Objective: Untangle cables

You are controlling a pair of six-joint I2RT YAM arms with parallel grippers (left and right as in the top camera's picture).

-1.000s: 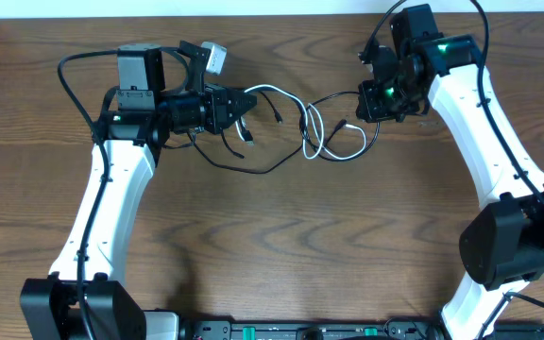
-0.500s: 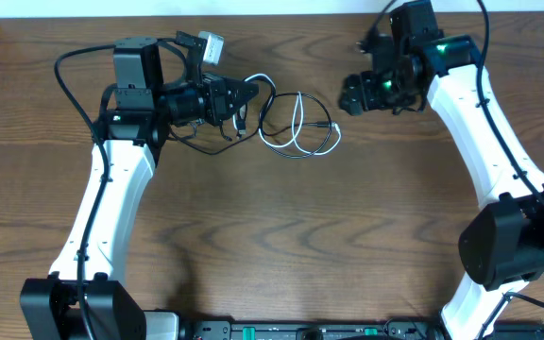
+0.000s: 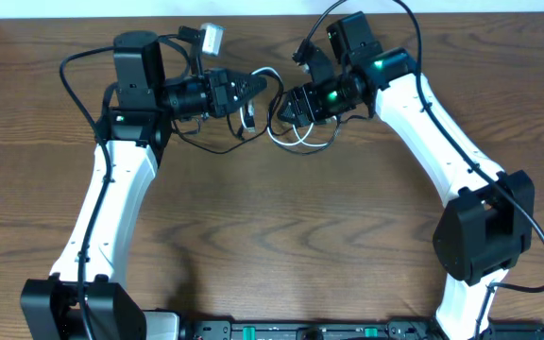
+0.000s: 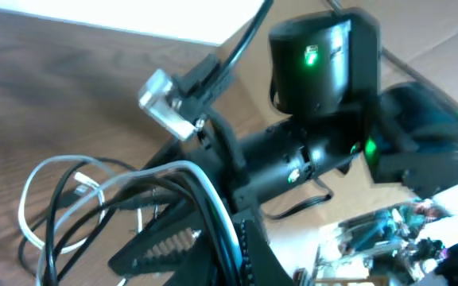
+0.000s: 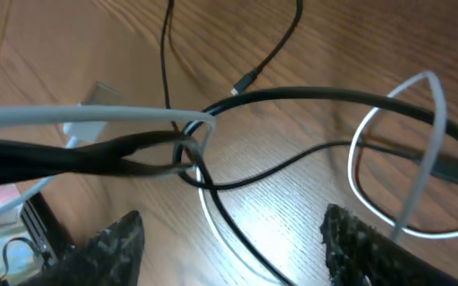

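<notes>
The black cable (image 5: 316, 95) and the white cable (image 5: 70, 116) hang crossed and looped together above the wooden table (image 3: 281, 236), in a tangle (image 3: 296, 140) near the back edge. My left gripper (image 3: 250, 91) is shut on both cords; in its wrist view the white cable (image 4: 205, 199) and a black strand run straight into the closed jaws (image 4: 221, 242). My right gripper (image 3: 287, 104) hovers over the tangle just right of the left one. It is open (image 5: 229, 238), and the crossed cords lie between its fingers (image 5: 110, 246) without touching them.
The two arms nearly meet at the back middle of the table. The table's back edge and a white wall (image 3: 253, 8) lie just beyond the grippers. A dark equipment rail (image 3: 300, 331) runs along the front edge.
My right gripper let go, opened and swung left from the far right onto the tangle. The left gripper lifted the cords a little.
</notes>
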